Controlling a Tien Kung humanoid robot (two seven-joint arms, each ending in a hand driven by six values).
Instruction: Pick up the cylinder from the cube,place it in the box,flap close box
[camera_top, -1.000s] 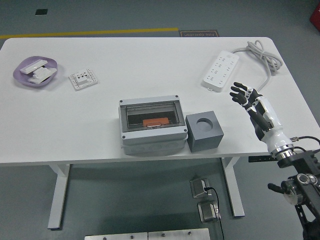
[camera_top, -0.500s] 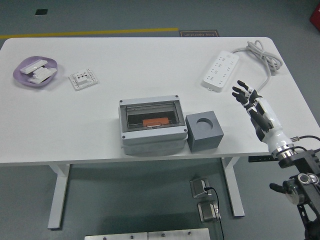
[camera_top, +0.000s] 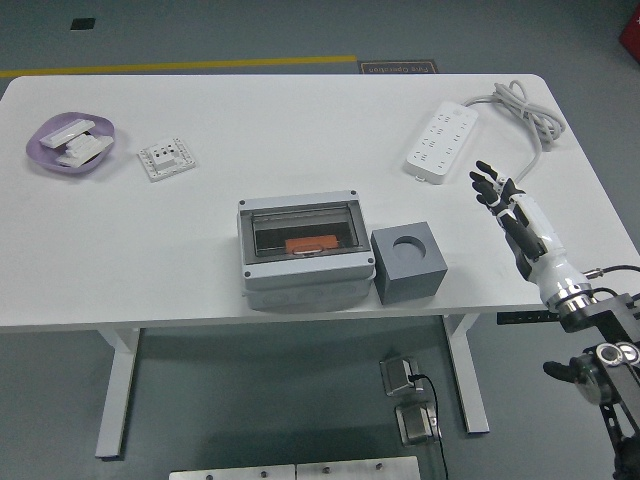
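A grey cube (camera_top: 409, 263) with an empty round hole in its top stands at the table's front middle. Left of it, touching, is a grey box (camera_top: 305, 250) with its clear flap shut; an orange cylinder (camera_top: 311, 244) lies inside under the flap. My right hand (camera_top: 497, 194) hovers over the table's right side, fingers spread and empty, well to the right of the cube. My left arm is out of view.
A white power strip (camera_top: 440, 142) with its cable (camera_top: 525, 112) lies at the back right, just beyond my right hand. A purple dish (camera_top: 68, 145) with white parts and a white socket plate (camera_top: 166, 158) sit at the back left.
My right hand has drifted slightly to the right and back toward the table's right edge, still spread and empty. Nothing else has moved.
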